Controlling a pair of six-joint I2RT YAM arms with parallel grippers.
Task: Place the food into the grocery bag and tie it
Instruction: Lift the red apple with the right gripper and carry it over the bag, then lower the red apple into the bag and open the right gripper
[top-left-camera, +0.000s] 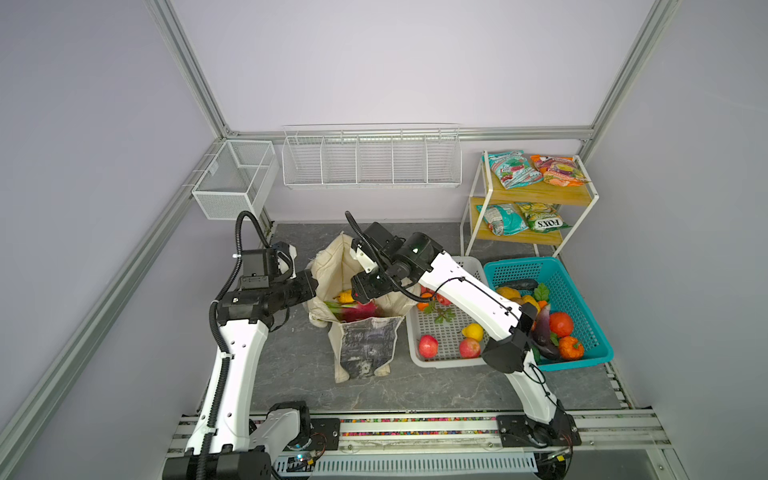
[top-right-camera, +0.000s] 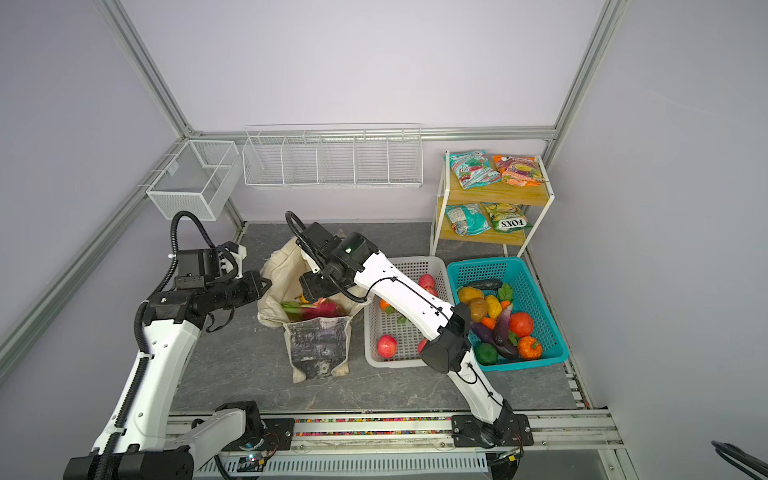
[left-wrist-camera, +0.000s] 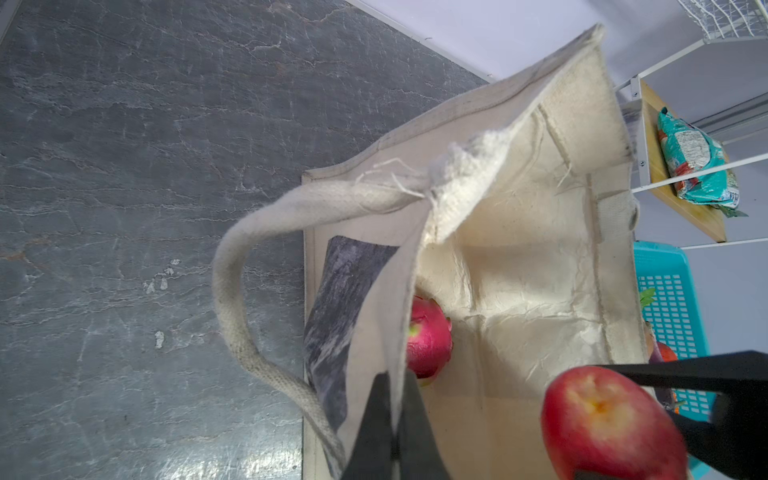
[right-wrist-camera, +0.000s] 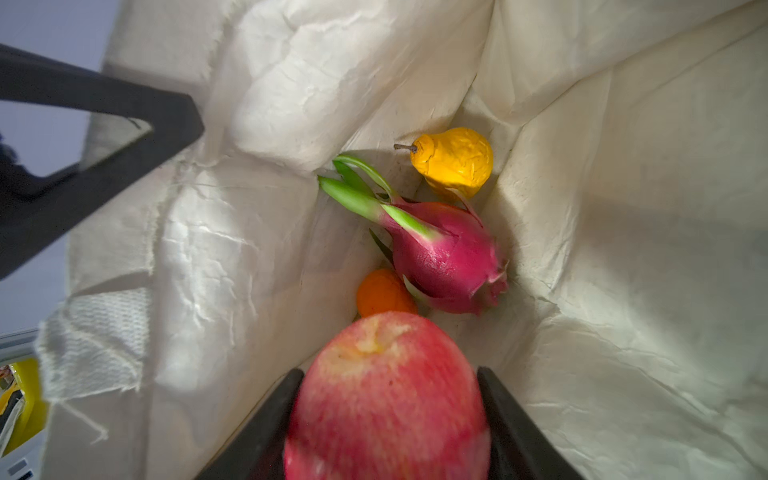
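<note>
Two hands are working at the grocery bag (top-left-camera: 365, 345), which is standing open near the middle of the table (top-left-camera: 291, 382), printed side facing the front edge.

- My left hand (left-wrist-camera: 394, 380) is pinching the bag's rim on the side nearest the table's left edge. The jaws are clenched flat on the cloth. One handle (left-wrist-camera: 229, 299) is looping loose outside the bag.
- My right hand (right-wrist-camera: 390, 374) is reaching in from the right and gripping a red apple (right-wrist-camera: 386, 407) between both fingers. The apple is hanging over the open mouth, apart from the fruit below.
- Three pieces are already lying on the bag's floor:
  - a pink dragon fruit (right-wrist-camera: 449, 257) with green tips
  - a yellow pear (right-wrist-camera: 455, 162) in a corner, just beside those tips
  - an orange piece (right-wrist-camera: 382, 293) touching the dragon fruit and partly hidden by the apple
- More fruit is sitting in the white basket (top-left-camera: 449, 362), just beside the bag toward the right, and in the teal basket (top-left-camera: 577, 362) at the table's right edge.
- Snack packets are lying on the wooden shelf (top-left-camera: 536, 194) in the back right corner, a teal packet (top-left-camera: 513, 168) among them.
</note>
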